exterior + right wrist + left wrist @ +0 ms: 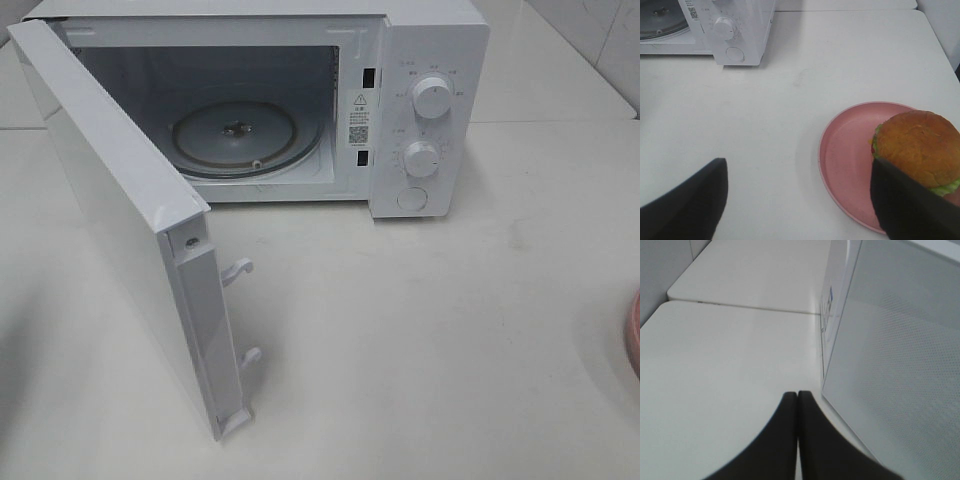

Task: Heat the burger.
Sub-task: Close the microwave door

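Swung wide toward me, the white microwave door (130,230) stands open, and behind it the white box-shaped microwave oven (430,100) shows its round glass turntable (235,135) bare. So the opening step looks done, and nothing is inside yet.

Over on the right side of the white desk (420,330), the small round burger with its domed golden-brown bun (920,145) sits on the round pink plate (845,155), toward the plate's far edge from the oven, well apart from the microwave. Only a sliver of that plate shows at the edge of the high view.

Black fingers of the right pincer (800,200) stand wide apart, holding nothing, with one finger just beside the burger. Beside the open door, the left pincer (798,405) has its black fingers pressed together, empty, just above the desk.

By my reckoning most of the job remains: grasp the burger or its plate, carry it onto the turntable, shut the door, and turn the dials (432,97).
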Action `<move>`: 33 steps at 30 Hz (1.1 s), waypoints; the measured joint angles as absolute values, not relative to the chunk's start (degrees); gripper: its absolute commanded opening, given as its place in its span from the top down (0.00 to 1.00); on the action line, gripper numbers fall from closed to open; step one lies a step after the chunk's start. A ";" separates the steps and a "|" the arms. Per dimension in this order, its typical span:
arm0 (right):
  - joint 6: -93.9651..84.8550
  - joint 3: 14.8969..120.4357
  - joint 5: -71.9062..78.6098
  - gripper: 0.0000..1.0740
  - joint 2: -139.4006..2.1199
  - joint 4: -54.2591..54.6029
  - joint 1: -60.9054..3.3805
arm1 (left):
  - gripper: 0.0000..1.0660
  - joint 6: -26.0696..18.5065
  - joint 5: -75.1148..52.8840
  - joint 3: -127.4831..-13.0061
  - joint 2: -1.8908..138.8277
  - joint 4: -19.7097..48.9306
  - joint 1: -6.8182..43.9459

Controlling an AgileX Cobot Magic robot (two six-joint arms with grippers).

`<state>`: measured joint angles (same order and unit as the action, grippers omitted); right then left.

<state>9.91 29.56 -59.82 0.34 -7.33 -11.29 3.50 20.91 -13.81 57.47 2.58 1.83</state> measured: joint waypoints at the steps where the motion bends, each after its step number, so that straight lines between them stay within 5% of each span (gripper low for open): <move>1: 9.91 29.56 -59.82 0.30 0.34 -7.33 -11.29 | 1.00 6.25 24.64 -13.81 59.47 -2.18 1.83; 9: 9.85 29.56 -59.82 0.30 0.34 -7.33 -11.29 | 1.00 18.33 41.42 -13.81 69.67 -21.66 1.83; 14: 9.85 29.56 -59.82 0.30 0.34 -7.33 -11.29 | 1.00 20.00 48.82 -13.87 76.03 -25.15 1.83; 23: 9.80 29.56 -59.82 0.30 0.34 -7.33 -11.29 | 1.00 16.67 51.28 -16.50 82.45 -23.03 9.11; 33: 9.80 29.56 -59.82 0.30 0.34 -7.33 -11.29 | 1.00 11.23 51.39 -20.23 90.53 -9.34 20.68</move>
